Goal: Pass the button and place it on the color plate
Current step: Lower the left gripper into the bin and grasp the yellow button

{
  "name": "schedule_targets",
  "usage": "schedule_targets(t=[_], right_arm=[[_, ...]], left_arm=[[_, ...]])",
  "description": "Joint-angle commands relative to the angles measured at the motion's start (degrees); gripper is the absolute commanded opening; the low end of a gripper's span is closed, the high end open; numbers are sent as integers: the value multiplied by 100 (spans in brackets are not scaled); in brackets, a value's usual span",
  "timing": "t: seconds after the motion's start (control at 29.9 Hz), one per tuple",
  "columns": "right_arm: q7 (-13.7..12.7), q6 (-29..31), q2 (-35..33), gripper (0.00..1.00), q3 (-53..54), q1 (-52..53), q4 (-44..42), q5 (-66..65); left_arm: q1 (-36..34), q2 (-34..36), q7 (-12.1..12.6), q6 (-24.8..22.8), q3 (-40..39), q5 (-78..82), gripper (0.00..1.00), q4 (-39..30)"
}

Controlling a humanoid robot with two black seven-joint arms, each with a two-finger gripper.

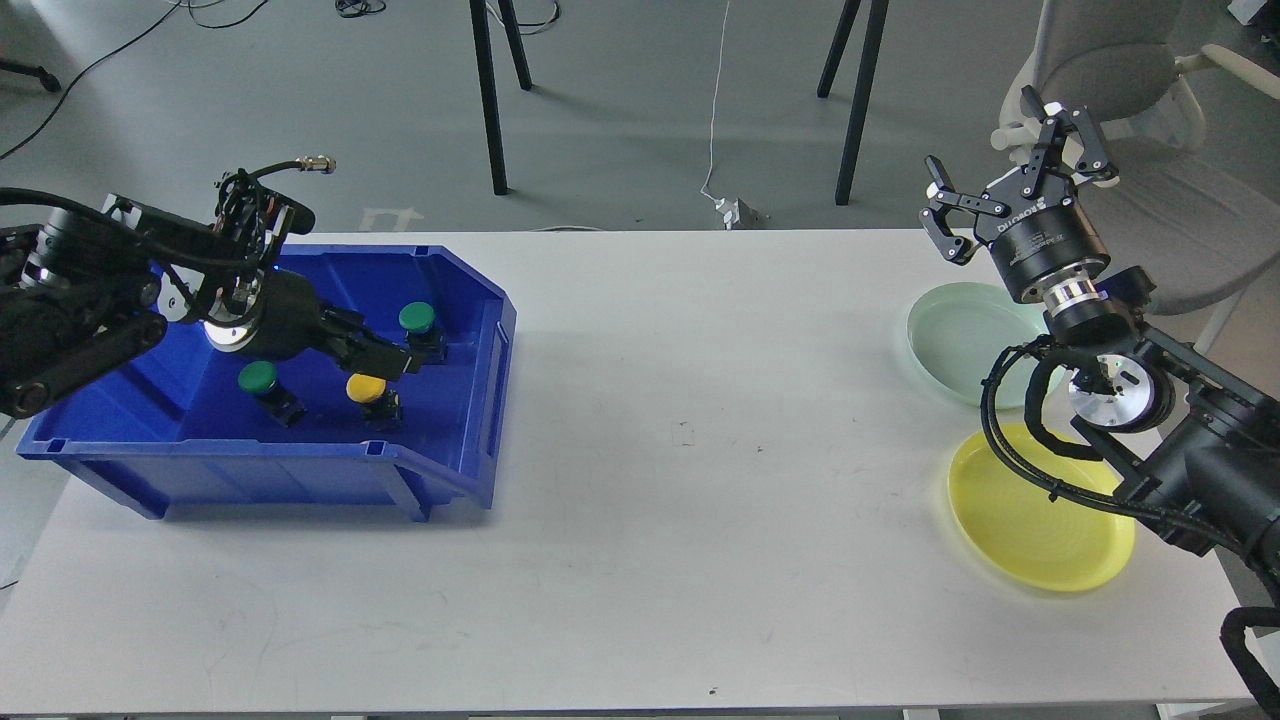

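Three push buttons lie in the blue bin (300, 470) at the table's left: a yellow one (366, 389), a green one (258, 378) to its left, and a green one (417, 319) at the back right. My left gripper (393, 361) reaches into the bin, its dark tip still a little way above the yellow button; its two fingers cannot be told apart. My right gripper (1003, 168) is open and empty, raised above the far right table edge. A pale green plate (955, 340) and a yellow plate (1040, 515) lie at the right.
The white table (680, 500) stretches between the bin and the plates. My right arm (1190, 450) hangs over part of both plates. A grey chair (1130, 80) stands behind the right gripper, and black stand legs (490, 100) stand on the floor beyond the table.
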Motion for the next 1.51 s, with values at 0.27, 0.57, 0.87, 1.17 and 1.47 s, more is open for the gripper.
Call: schedule_targets(t=[0.27,0.57,0.87,1.17,1.47], right_arm=[[0,0,10,100,-7,-1,-4,0],[0,0,10,100,-7,-1,13,0],[0,0,10,100,11,-44,22,0],[0,0,1,100,20,-115,31,9],[0,0,10,100,29,-115,40,9]], left_arm=[[244,-208,0,0,-16,34,100,429],[384,-331,0,0,-8,34,100,675],[490,-349,0,0,-8,43,100,834],[578,-445,0,0,1,52,87,843],[604,-445,0,0,1,52,72,843]])
